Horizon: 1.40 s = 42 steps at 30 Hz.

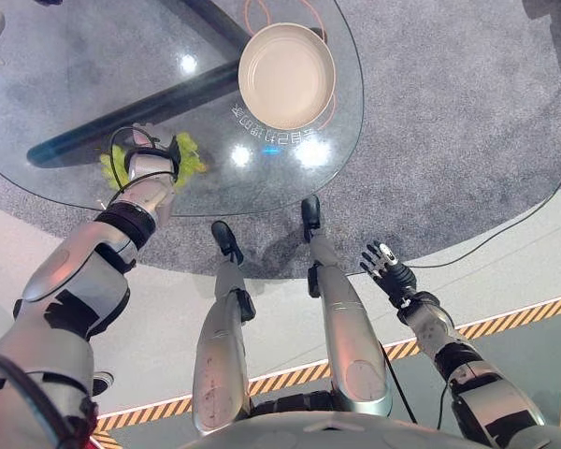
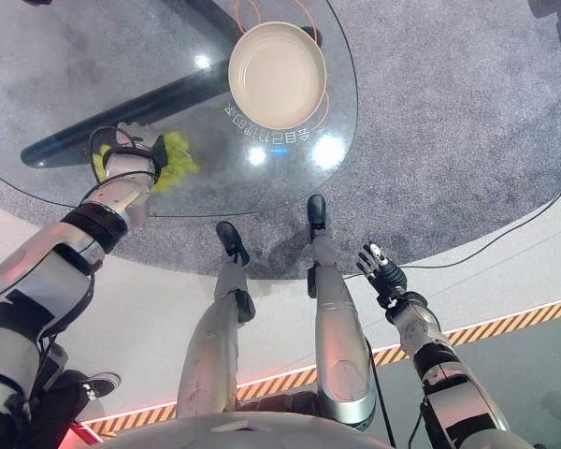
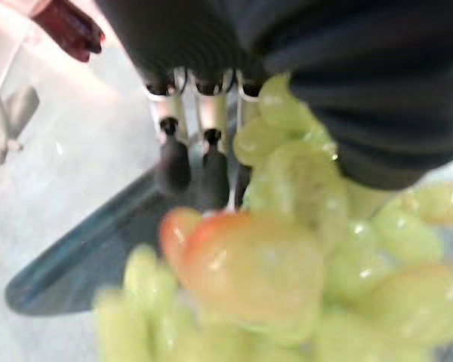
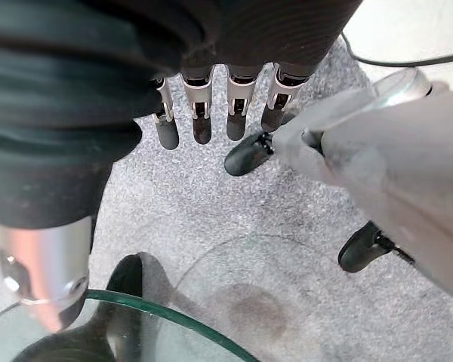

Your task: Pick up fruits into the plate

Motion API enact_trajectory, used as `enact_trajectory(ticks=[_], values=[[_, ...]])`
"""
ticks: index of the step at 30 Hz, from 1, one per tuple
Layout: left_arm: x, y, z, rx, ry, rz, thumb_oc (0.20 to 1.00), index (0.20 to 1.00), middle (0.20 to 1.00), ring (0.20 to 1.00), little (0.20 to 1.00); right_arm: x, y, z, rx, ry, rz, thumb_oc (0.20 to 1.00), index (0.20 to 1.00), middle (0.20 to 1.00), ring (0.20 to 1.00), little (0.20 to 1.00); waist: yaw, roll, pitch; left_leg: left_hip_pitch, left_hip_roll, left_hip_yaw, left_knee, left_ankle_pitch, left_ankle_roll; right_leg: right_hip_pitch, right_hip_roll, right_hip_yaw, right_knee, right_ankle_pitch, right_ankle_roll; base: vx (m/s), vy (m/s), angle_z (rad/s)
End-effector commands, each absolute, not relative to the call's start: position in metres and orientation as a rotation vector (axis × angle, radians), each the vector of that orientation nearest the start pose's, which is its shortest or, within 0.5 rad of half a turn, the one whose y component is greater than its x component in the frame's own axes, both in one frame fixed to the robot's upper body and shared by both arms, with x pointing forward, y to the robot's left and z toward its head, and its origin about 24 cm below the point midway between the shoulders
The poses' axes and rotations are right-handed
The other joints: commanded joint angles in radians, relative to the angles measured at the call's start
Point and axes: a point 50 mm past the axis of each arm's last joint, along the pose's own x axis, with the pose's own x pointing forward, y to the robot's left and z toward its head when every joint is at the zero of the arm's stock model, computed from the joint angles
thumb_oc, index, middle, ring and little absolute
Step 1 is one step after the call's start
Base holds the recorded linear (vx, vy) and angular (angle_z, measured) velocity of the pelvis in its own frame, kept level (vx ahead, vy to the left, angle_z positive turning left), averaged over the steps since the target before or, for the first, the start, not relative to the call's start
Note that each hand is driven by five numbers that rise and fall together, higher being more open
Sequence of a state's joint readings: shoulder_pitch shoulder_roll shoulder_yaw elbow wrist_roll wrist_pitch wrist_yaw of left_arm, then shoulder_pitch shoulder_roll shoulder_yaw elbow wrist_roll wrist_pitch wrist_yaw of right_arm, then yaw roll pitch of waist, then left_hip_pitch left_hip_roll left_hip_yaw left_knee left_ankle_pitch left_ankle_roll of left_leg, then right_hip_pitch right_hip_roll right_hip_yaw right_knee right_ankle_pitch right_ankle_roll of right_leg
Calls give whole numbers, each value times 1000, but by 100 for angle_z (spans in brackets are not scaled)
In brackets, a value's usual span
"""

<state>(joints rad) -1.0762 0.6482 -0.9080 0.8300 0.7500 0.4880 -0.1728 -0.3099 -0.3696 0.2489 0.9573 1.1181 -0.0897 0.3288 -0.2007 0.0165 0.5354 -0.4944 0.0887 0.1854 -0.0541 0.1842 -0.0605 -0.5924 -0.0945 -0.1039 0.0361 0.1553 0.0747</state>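
Note:
A bunch of green grapes (image 1: pixel 189 161) is held above the glass table (image 1: pixel 65 65) near its front left edge. My left hand (image 1: pixel 150 173) holds the bunch, and green shows on both sides of it. In the left wrist view the grapes (image 3: pixel 309 188) press close against the palm, with a reddish-yellow fruit (image 3: pixel 241 260) among them, and the fingers (image 3: pixel 172 162) reach out fairly straight past them. The cream plate (image 1: pixel 287 75) stands empty further back and to the right on the table. My right hand (image 1: pixel 388 267) hangs low at my right side, open, its fingers (image 4: pixel 200 124) relaxed above the carpet.
The table's dark base bar (image 1: pixel 122 122) runs under the glass from the left toward the plate. The curved table edge (image 1: pixel 262 208) lies just in front of my feet. Grey carpet (image 1: pixel 467 112) surrounds the table, and a yellow-black striped tape (image 1: pixel 524 316) crosses the floor at the right.

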Motion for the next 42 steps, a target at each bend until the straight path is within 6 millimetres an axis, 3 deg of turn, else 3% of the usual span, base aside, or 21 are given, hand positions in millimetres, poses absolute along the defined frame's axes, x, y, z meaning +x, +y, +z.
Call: enact_trajectory(ticks=[1, 10, 19, 22, 30, 36, 42], values=[[400, 252, 198, 1979, 405, 267, 200, 200, 200, 200, 200, 252, -228, -63, 704, 396, -56, 1000, 1000, 1000, 1000, 1000, 8, -63, -15, -25, -35, 4, 70, -40, -16, -3, 46, 50, 27, 28, 23, 0, 0, 0], [400, 265, 177, 1913, 401, 279, 200, 200, 200, 200, 200, 258, -219, -61, 691, 387, -30, 1000, 1000, 1000, 1000, 1000, 3, -82, -15, -8, -25, 10, 54, -33, -19, 12, 52, 51, 18, 34, 27, 0, 0, 0], [395, 283, 160, 1517, 231, 324, 200, 200, 200, 200, 200, 272, -208, -42, 633, 298, 69, 1000, 1000, 1000, 1000, 1000, 13, -79, -15, 57, -29, 2, 33, -27, -21, 73, 55, 55, 14, 17, 22, 8, 2, -2], [394, 285, 172, 1348, 118, 327, 200, 200, 200, 200, 200, 280, -201, -28, 602, 228, 139, 1000, 1000, 1000, 1000, 1000, 30, -70, -15, 100, -33, -5, 26, -30, -20, 115, 50, 47, 12, 8, 21, 40, -32, 0], [393, 273, 193, 1330, -31, 280, 200, 200, 200, 200, 200, 301, -190, 13, 501, 102, 250, 1000, 1000, 1000, 1000, 1000, 68, -56, -15, 183, -49, -29, 26, -51, -13, 208, 32, 12, 11, -12, 24, 41, -42, 8], [389, 266, 196, 1344, -92, 233, 200, 200, 200, 200, 200, 306, -186, 37, 393, 39, 337, 1000, 1000, 1000, 1000, 1000, 83, -52, -39, 223, -53, -34, 28, -68, -10, 246, 26, -5, 17, -25, 27, 62, -44, 10], [374, 264, 197, 1296, -176, 151, 200, 200, 200, 200, 200, 304, -189, 62, 139, -20, 407, 1000, 1000, 1000, 1000, 1000, 96, -43, -92, 289, -57, -37, 13, -80, -11, 315, 17, -22, -2, -37, 33, 97, -18, 3]])
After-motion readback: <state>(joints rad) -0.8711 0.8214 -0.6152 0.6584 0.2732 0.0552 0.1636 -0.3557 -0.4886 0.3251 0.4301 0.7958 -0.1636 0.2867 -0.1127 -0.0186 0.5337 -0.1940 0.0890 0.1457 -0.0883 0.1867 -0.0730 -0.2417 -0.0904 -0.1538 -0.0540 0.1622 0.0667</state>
